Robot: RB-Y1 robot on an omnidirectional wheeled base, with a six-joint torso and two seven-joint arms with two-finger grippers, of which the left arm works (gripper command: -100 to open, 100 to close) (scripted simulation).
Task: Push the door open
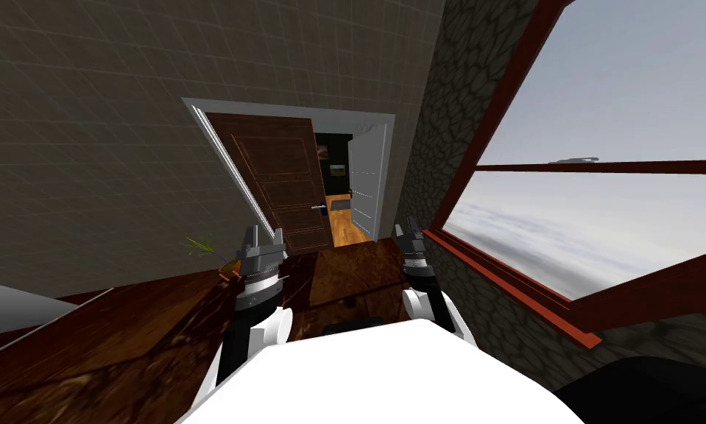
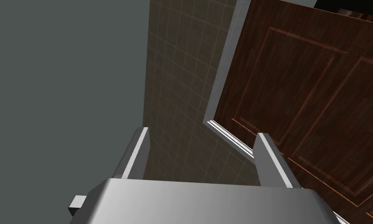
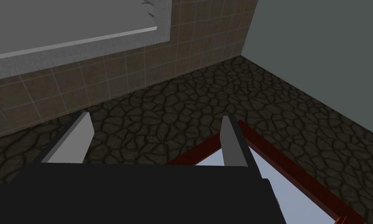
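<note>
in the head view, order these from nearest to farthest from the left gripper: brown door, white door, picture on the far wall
From the left gripper:
1. brown door, just ahead, standing ajar.
2. white door, past the doorway, on the right.
3. picture, on the far wall, beyond both.

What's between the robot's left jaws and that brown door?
Nothing: the head view shows just bare wooden floor between the left jaws and the brown door.

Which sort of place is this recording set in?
Most likely a room inside a house; which room is unclear. A brown panelled door stands ajar in a pale frame in a tiled wall. A large red-framed window sits in a stone-patterned wall, above a dark wood floor.
</note>
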